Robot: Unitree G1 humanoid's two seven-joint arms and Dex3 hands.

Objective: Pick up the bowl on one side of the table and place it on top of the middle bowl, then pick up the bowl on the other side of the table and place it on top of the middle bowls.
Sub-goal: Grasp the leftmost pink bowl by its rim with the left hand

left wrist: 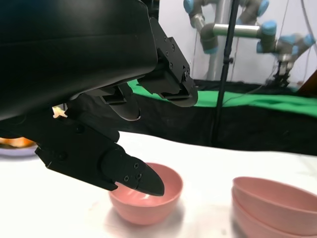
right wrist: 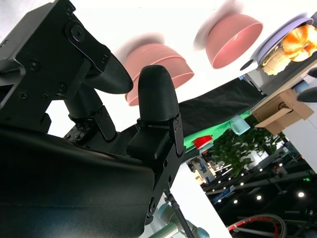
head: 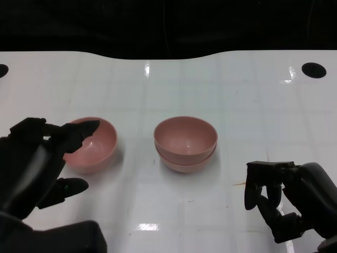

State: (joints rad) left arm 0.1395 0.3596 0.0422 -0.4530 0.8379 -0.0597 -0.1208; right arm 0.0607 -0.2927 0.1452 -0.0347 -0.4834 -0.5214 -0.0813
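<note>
The glossy white tabletop (head: pixel 221 84) carries a faint grid of lines and bright glare spots, with a dark round hole near each far corner and a curved far edge against black. In the left wrist view a black drape and a green cloth (left wrist: pixel 257 99) lie behind the table, and silver robot arms with blue joints (left wrist: pixel 233 25) stand against a pale wall.

There are three smooth pink plastic bowls. Two are nested as a stack at the table's middle (head: pixel 185 143); from the head view only the rim and lower wall of the under bowl show. The third pink bowl, single and upright (head: pixel 92 144), stands to the left of the stack, apart from it.

The black left hand (head: pixel 39 163) is spread, holding nothing; one fingertip crosses the single bowl's far-left rim in the head view, while the thumb lies on the table side below it. Whether any finger touches the bowl cannot be told; in the left wrist view the thumb tip overlaps the bowl's opening. The black right hand (head: pixel 287 197) sits low on the right, well apart from the stack, fingers curled in on nothing.

The right wrist view is turned over; at its edge a plate with orange and pale items is cut off and blurred.
</note>
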